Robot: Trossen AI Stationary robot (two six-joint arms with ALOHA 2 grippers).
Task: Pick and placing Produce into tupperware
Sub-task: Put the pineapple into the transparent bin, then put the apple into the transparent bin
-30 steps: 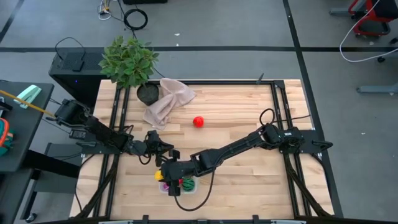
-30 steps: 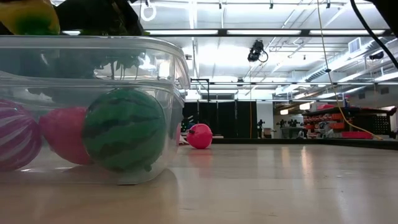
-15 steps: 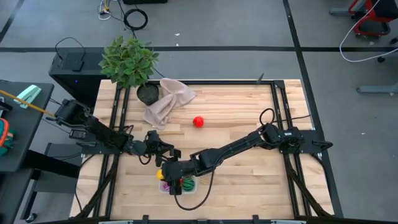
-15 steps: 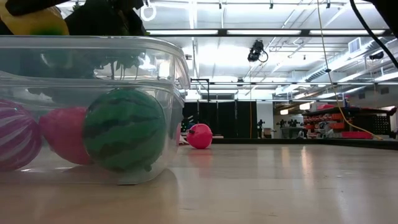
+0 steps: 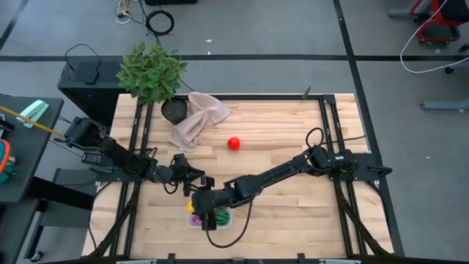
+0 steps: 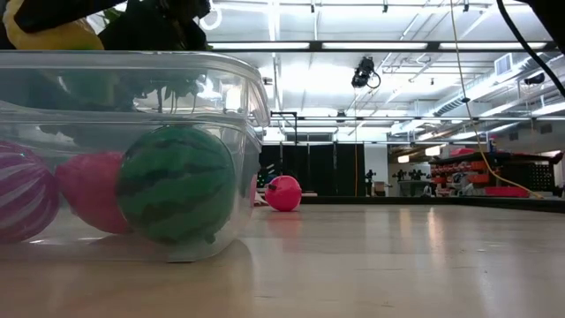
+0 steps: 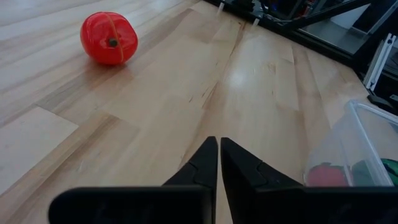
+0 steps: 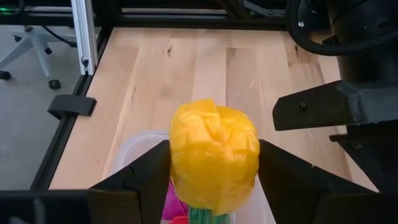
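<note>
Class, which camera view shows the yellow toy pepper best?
The right wrist view: the yellow pepper fills the frame between the right gripper fingers, above the tub. High view shows a speck; low view a cropped top; left wrist view nothing.

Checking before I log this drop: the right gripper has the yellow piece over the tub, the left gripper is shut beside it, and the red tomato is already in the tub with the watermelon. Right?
Not quite. The red tomato lies out on the bare table, as the high view shows. The rest holds: the right gripper has the yellow piece over the tub, which holds the watermelon, and the left gripper is shut beside it.
</note>
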